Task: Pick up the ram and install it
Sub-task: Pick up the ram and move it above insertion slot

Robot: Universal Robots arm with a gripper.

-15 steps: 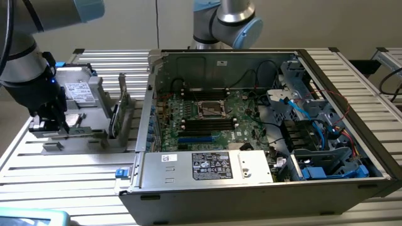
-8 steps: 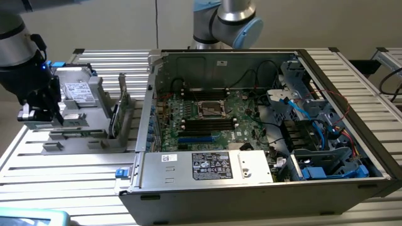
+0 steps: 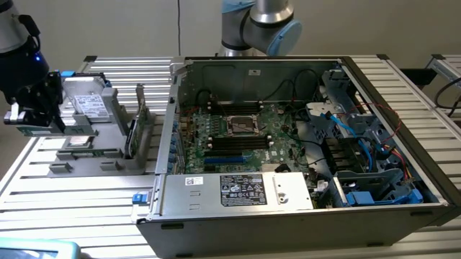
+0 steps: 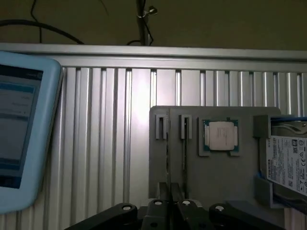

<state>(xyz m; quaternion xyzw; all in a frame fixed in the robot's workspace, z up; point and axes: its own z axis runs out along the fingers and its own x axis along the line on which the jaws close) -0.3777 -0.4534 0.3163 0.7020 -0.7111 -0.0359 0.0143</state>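
Note:
My gripper hangs at the exterior view's far left, over the grey parts holder. It is shut on the ram, a narrow green stick lying level under the black fingers, lifted off the holder. In the wrist view the fingertips stand close together above the holder's two narrow slots. The open computer case lies on its side at the exterior view's right. Its motherboard faces up, with dark memory slots beside the processor socket.
The holder also carries a square silver processor, a hard drive and an upright green card. A pale blue tablet lies on the ribbed aluminium table. Cables and drive cages fill the case's right half.

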